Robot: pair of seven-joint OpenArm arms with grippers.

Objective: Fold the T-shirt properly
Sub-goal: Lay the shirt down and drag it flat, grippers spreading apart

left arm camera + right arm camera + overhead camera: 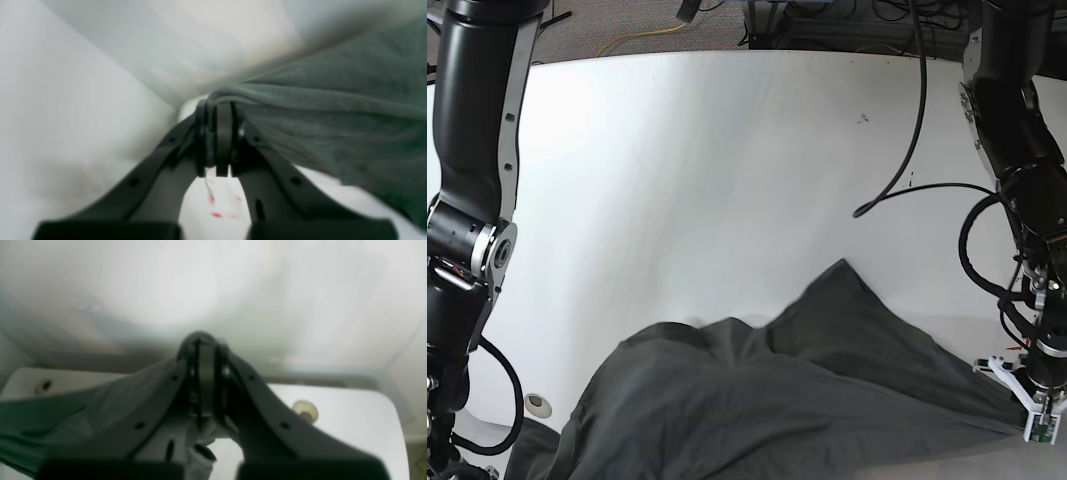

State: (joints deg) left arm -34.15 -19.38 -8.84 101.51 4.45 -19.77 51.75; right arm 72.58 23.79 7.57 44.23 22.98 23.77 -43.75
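Charcoal, soft and rumpled, the T-shirt drapes over the white table's near edge, stretched between the left gripper and right gripper, each pinched on its fabric.

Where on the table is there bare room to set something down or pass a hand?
The far half of the table, between the two arms and beyond the T-shirt, is bare. The near edge is crowded: the shirt spans it, with the left pincer and right pincer each shut on it.
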